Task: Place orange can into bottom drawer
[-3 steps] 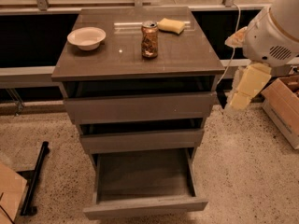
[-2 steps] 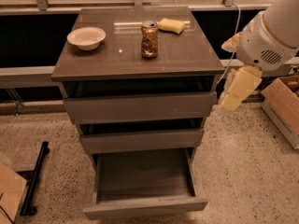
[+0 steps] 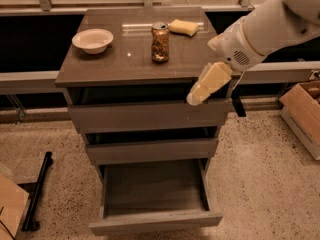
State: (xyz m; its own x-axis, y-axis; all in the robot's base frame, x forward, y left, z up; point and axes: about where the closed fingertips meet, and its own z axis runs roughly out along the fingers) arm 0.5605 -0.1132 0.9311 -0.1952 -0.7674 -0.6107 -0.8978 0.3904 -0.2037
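The orange can (image 3: 160,42) stands upright on the cabinet top (image 3: 125,64), near the middle and slightly to the front. The bottom drawer (image 3: 155,223) is pulled out, its dark interior empty. The two shallower drawers above it stick out only slightly. My gripper (image 3: 198,96), cream-coloured on a white arm, hangs in front of the cabinet's right front corner. It is to the right of the can and nearer the camera than it, with its fingers above the level of the cabinet top. It holds nothing that I can see.
A white bowl (image 3: 92,40) sits at the left of the cabinet top and a yellow sponge (image 3: 183,27) at the back right. A cardboard box (image 3: 306,115) stands on the floor at right. A black bar (image 3: 37,194) and cardboard (image 3: 10,209) lie at the lower left.
My arm and gripper have moved left, from beside the cabinet's right side to in front of its right front corner. The can, bowl, sponge and drawers have not moved.
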